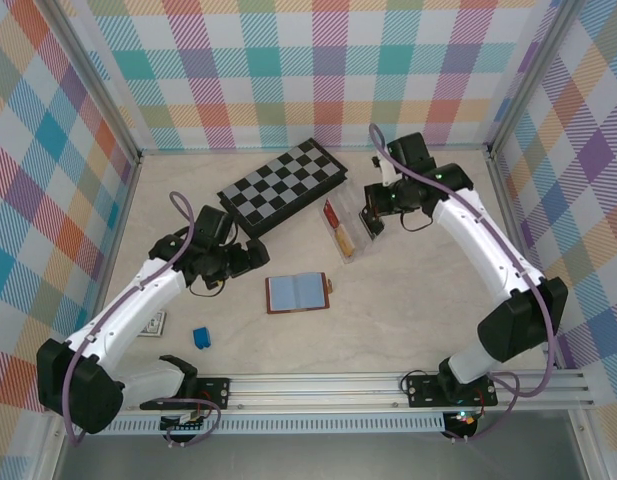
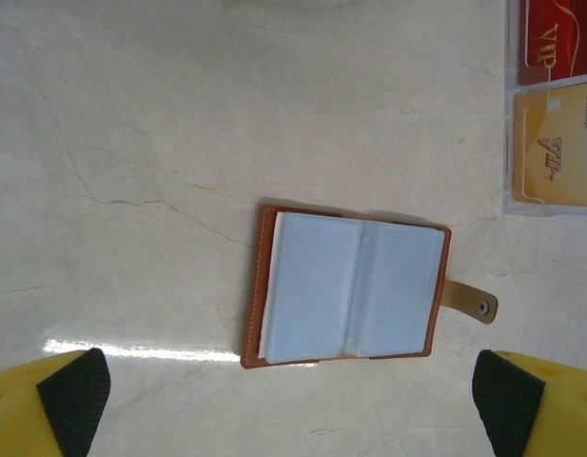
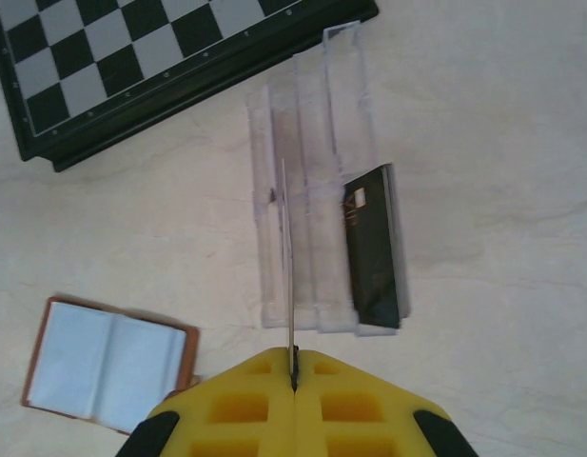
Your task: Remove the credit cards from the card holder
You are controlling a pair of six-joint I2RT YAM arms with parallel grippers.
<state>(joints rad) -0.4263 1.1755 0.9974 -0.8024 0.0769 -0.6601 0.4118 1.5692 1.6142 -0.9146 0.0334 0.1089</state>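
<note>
Card holder: The card holder [image 2: 355,286] lies open and flat on the worktop [image 2: 179,143], pale lining up. It is straight ahead of my left claw [image 2: 291,409], and behind and to the left of my right claw [image 3: 295,367].
Handling: I judge it light and floppy, soft leather around slick plastic sleeves. It will likely skate or fold if nudged. I would pin a leather cover edge or take the snap tab [image 2: 474,303], not pinch the pages.
Left claw: Spread as wide as it goes. Its dark pads [image 2: 74,400] stand well clear of the holder, and it holds and touches nothing.
Right claw: Shut tight on a thin card [image 3: 289,267], seen edge-on. The card juts ahead of the fingers above the clear box [image 3: 312,105].
Clear box: A dark card [image 3: 374,243] lies inside, just right of the held one. From the left claw, a red card [image 2: 559,43] and a gold card [image 2: 557,143] show ahead and to the right.
Sleeves: I see no card in the two facing sleeves. I cannot tell what lies behind them.
</note>
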